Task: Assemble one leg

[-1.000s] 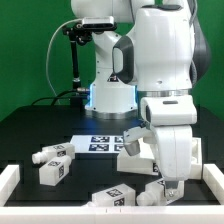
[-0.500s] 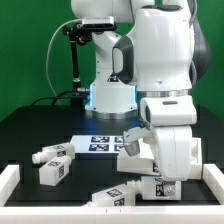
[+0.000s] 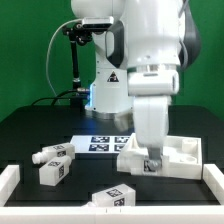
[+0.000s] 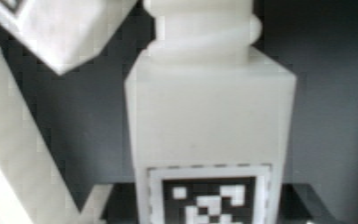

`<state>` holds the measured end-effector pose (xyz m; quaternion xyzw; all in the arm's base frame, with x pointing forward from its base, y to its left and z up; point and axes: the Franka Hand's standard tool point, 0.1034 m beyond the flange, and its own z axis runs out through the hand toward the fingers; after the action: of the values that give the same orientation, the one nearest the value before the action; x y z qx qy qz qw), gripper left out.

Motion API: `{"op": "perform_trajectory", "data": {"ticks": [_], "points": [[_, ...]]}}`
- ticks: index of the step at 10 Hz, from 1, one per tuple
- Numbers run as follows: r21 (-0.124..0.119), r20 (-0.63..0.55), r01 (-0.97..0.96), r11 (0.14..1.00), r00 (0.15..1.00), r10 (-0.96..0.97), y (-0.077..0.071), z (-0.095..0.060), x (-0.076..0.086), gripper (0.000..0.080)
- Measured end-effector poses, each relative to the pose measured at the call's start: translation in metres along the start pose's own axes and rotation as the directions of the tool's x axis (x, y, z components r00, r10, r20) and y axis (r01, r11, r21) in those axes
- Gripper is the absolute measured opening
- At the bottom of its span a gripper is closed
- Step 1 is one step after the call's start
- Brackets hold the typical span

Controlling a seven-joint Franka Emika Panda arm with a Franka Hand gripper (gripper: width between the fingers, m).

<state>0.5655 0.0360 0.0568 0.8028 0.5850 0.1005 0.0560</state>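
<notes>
Risen off the table [image 3: 40, 125] since a second ago, the claw [image 3: 151, 166] pinches the leg [image 4: 202, 110] near the white tray [image 3: 188, 150].

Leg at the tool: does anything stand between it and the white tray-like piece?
Nothing visible does. The leg sits in the tool, directly in front of the tray. The other legs lie apart, toward the exterior view's left.
</notes>
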Motion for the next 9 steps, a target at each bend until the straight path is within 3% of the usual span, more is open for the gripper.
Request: {"op": "perform_trajectory", "data": {"ticks": [2, 6, 7, 8, 9], "points": [[0.026, 0.028, -0.11, 0.994, 0.994, 0.11, 0.007, -0.013, 0.0, 0.0285], [0.016, 0.024, -0.127, 0.992, 0.992, 0.127, 0.008, -0.014, -0.002, 0.0285], [-0.008, 0.021, -0.176, 0.984, 0.984, 0.176, 0.008, -0.022, -0.014, 0.0285], [-0.012, 0.032, -0.23, 0.973, 0.973, 0.23, 0.0, -0.024, -0.036, 0.0285], [0.002, 0.049, -0.3, 0.954, 0.953, 0.299, -0.009, -0.021, -0.061, 0.0285]]}}
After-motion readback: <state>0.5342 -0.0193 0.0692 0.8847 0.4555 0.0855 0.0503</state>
